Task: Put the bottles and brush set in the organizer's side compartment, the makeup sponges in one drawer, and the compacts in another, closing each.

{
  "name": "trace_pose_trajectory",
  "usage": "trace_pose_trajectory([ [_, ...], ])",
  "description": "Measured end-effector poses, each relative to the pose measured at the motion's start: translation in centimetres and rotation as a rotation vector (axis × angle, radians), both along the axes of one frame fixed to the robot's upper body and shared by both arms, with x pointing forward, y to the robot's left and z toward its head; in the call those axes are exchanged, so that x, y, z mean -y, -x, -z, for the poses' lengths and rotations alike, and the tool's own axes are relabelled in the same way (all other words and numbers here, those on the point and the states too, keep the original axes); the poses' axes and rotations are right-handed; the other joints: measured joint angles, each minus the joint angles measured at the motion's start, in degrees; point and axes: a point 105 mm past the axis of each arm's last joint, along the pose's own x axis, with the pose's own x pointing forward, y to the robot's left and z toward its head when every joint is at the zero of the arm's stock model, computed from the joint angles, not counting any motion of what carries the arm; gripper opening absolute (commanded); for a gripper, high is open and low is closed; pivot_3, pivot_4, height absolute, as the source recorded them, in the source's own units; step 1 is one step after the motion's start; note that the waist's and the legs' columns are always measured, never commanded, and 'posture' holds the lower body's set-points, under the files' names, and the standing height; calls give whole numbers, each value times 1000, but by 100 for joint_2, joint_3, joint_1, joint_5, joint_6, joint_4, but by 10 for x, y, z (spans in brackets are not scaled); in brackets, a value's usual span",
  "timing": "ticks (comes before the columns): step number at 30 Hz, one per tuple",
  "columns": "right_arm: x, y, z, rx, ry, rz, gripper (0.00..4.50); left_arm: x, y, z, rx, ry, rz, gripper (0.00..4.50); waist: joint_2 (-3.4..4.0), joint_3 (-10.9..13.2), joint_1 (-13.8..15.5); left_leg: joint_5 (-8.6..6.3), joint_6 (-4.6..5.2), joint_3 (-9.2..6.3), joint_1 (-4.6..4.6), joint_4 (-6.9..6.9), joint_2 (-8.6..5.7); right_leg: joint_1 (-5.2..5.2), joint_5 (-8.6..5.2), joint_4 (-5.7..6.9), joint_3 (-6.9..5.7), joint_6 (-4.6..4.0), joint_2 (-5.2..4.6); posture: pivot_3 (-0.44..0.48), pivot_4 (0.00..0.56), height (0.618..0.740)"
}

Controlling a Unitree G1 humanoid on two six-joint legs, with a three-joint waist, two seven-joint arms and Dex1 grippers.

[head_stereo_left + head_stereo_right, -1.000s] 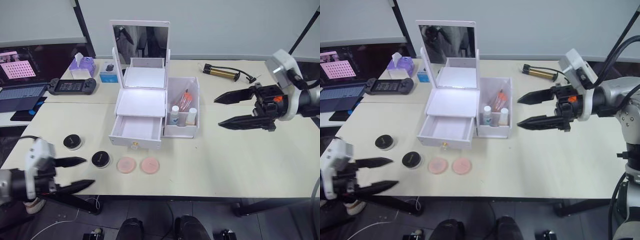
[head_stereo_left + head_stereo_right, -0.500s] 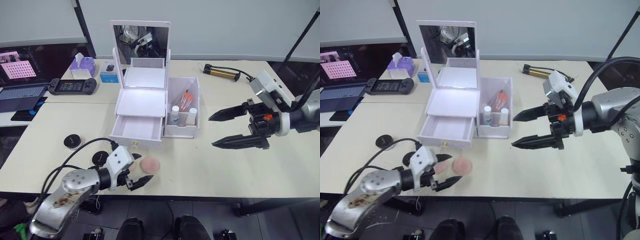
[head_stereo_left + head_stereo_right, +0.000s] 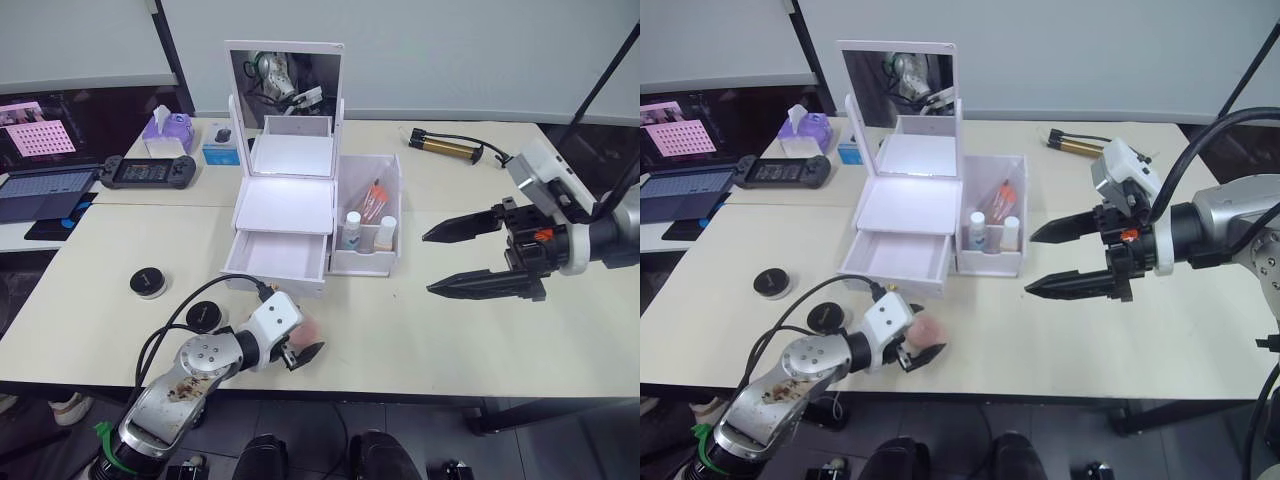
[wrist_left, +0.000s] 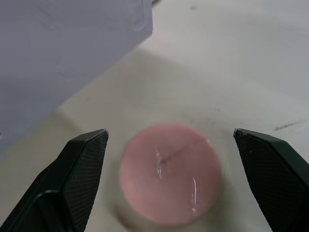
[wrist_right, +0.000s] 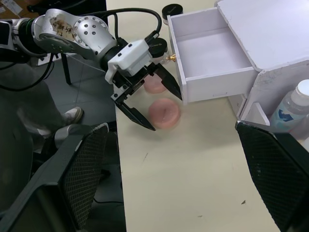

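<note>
Left hand (image 4: 164, 179): spread wide, one finger on each side of a pink sponge (image 4: 169, 174), not pinching it yet. One second ago this hand was out at the left edge of the worktop; it has since swung in to the front of the organizer.
Sponge under the hand: flat on the worktop (image 3: 480, 340), just in front of the open drawer (image 3: 275, 258). The second sponge (image 5: 153, 83) lies close beside it, partly behind the fingers.
Meaning of the change: I judge that the sponge step is starting. What remains is to close on the sponge, lift it and drop it into the drawer.
Right hand (image 3: 462, 256): also spread, holding nothing, hovering over the worktop to the right of the organizer. It has come lower and nearer to the organizer than one second ago, and since half a second ago it has hardly shifted.
Side compartment (image 3: 368, 220): already holds the bottles and the brush set.
Compacts: two black ones, one (image 3: 149, 281) well to the left and one (image 3: 204, 316) near the left arm, both on the worktop.
Drawers: the lower one is open and empty.
</note>
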Motion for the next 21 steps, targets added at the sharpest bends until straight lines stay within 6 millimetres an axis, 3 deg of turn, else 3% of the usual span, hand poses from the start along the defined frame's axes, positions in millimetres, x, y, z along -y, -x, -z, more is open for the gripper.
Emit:
trace_pose_trajectory([
  [3,1,-1,0,-3,-4,4,4500,1,3,6,-37,-18,-3,4292,0,0,0,0,0,-2,0,0,1,-1,0,1,-1,0,0,0,150,689],
  [8,3,-4,-1,7,-8,13,4500,2,3,7,-41,-12,-10,2983,-1,0,2,0,0,-3,0,0,0,0,0,0,-1,0,-1,0,150,689],
  [14,5,-7,1,4,2,0,4500,-6,4,3,-10,-51,14,2921,0,0,0,0,0,-3,0,0,0,-2,0,0,-1,0,0,0,150,689],
  [17,4,-11,-2,12,2,-20,4500,-11,21,-4,-37,-17,62,2921,1,1,-41,-1,1,-7,0,-2,5,-6,0,0,2,-1,2,0,150,689],
  [21,0,-17,0,8,3,-60,4500,-12,51,-21,-112,152,141,2921,1,1,-49,-1,1,-33,2,-1,4,-2,-1,0,-2,-2,0,0,150,689],
])
